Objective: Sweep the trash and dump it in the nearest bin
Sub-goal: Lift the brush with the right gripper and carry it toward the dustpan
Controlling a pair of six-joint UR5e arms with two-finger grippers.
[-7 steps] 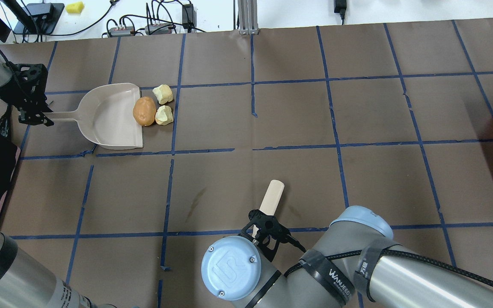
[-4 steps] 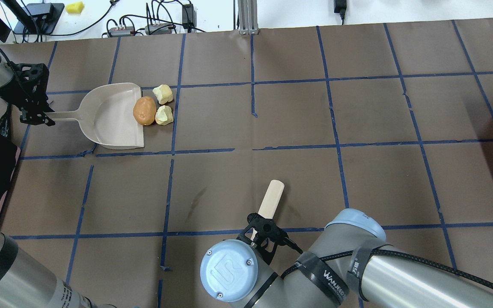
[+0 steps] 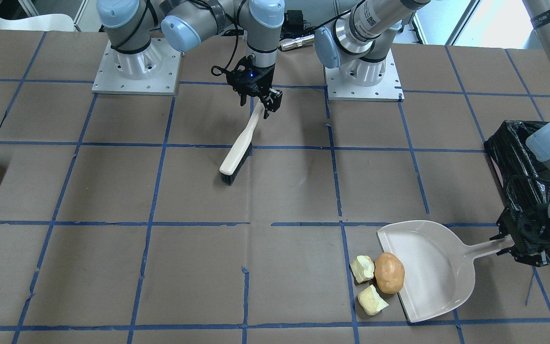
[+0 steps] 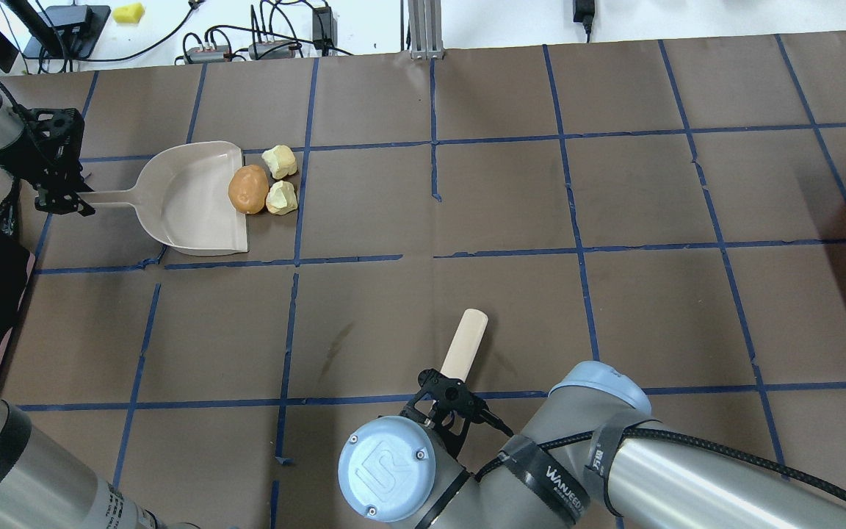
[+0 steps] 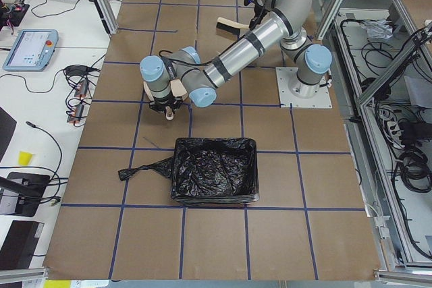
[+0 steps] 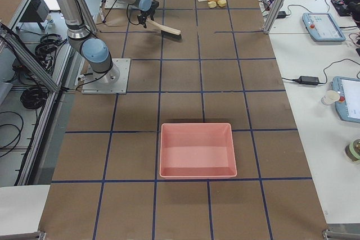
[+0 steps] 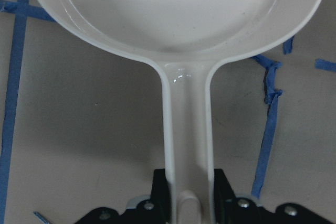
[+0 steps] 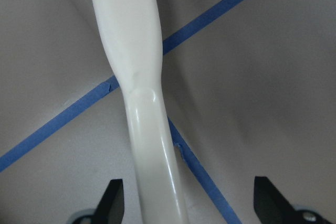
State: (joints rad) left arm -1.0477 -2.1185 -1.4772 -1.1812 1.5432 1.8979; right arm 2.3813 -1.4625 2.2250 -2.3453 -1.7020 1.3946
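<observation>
Gripping the end of the dustpan's handle, the left tool is closed on it. The left wrist view shows its fingers pressed against both sides of the handle, though the top edge of that view cuts off the pan's mouth. The pan lies flat on the desk with its open edge turned away from the tool.

The orange-brown lump sits right at that open edge, partly over the lip. The two pale yellow chunks lie on the desk just beyond it, beside the lump and outside the pan.

The right tool is open. In the right wrist view its fingers stand well apart on either side of the brush handle, touching neither side of it. From overhead the wrist covers the grip end of the brush and only the pale back of its head shows — the dark bristles can be made out in the front-facing and right side views, resting on the desk.

The bin with its black liner stands at the left end of the desk, near the left tool. It is whole only in the left side view, and the frame edge clips it elsewhere. A pink tray at the opposite end is likewise cut off overhead.
</observation>
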